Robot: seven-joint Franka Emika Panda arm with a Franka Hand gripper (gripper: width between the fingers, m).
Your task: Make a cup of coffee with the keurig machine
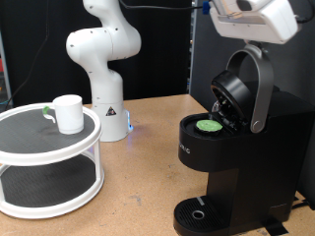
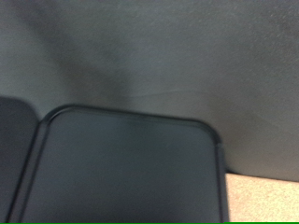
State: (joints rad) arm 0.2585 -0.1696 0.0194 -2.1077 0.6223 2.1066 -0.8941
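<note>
The coffee machine (image 1: pixel 231 147) stands at the exterior view's right with its lid (image 1: pixel 241 88) swung up and a green-topped pod (image 1: pixel 208 125) sitting in the open chamber. The cup (image 1: pixel 68 113) rests well apart, on the top shelf of a white two-tier stand (image 1: pixel 49 162) at the exterior view's left, so nothing sits on the round drip tray (image 1: pixel 200 214) yet. The tool (image 1: pixel 258 18) hangs at the exterior view's top right, just above the raised lid handle (image 1: pixel 261 93); its fingers are shut. The wrist view shows only a dark rounded panel (image 2: pixel 126 168) and a sliver of bench (image 2: pixel 266 198), with no fingers visible.

The main risk looks like brewing with no cup under the spout, which would spill coffee over the tray and bench. A push on the handle that lands off-centre could slip off the curved bar or shove the whole machine. If the pod sits crooked, the lid may jam instead of closing.
</note>
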